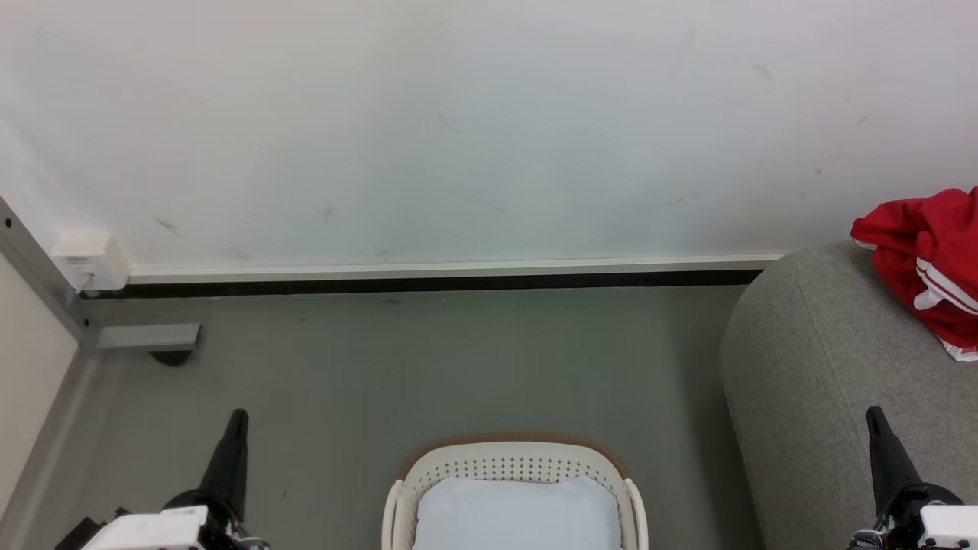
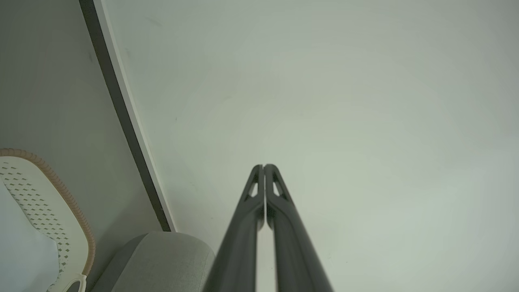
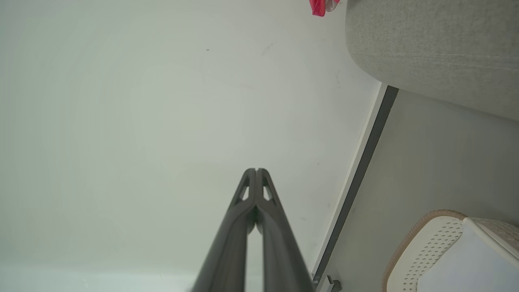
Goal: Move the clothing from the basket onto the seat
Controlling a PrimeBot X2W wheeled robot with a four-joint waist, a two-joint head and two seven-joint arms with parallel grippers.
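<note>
Red, white-striped clothing (image 1: 928, 260) lies bunched on the grey sofa seat (image 1: 810, 367), at its rounded end near the wall (image 1: 458, 130). The white perforated basket (image 1: 516, 462) stands on the floor (image 1: 344, 367) and holds a pale pad (image 1: 516, 512). The left gripper (image 1: 238, 418) and right gripper (image 1: 874, 416) flank the basket, each with fingers pressed together.

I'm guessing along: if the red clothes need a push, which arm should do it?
Probably right: the right tool is by the sofa, near the clothes; the left tool is across the floor.
</note>
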